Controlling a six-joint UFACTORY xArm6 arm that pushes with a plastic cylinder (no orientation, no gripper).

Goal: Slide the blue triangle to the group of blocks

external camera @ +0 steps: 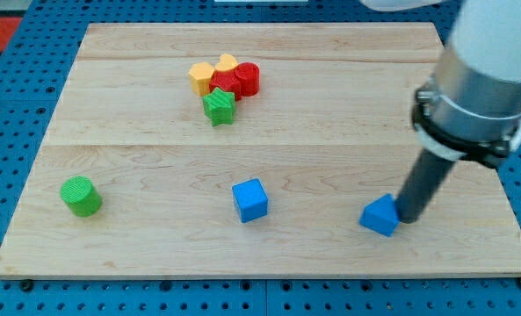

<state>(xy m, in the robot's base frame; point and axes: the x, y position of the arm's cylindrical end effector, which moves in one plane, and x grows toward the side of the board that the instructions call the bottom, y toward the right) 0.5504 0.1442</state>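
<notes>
Basically no gripper on this rig, so nothing to be apart, together or clamped; just a dark rod, and my tip point(410, 217) sits right against the view's-right side of the blue triangle point(380, 215), touching or as near as I can tell. Blue triangle is low on the wooden board point(269, 158), toward the view's bottom right, well apart from the group up at the view's top left: yellow blocks point(213, 73), red cylinder point(248, 78), red block point(224, 85) partly hidden, green star point(218, 106), all bunched touching. Judging handling: small, light, rigid block, probably plastic, not fragile, slides easily on smooth wood and likely to spin if pushed off-centre. No taking hold, only pushing; best contact looks like the middle of a flat side face on the far side from the group, so the lower right. Orientation: apex points toward the view's top, slightly right; wide base toward the view's bottom, so no strong long axis, roughly as wide as tall. Blue cube point(250, 199) sits between triangle and group-ish, to the view's left, might get clipped. Green cylinder point(81, 195) far left, irrelevant.
</notes>
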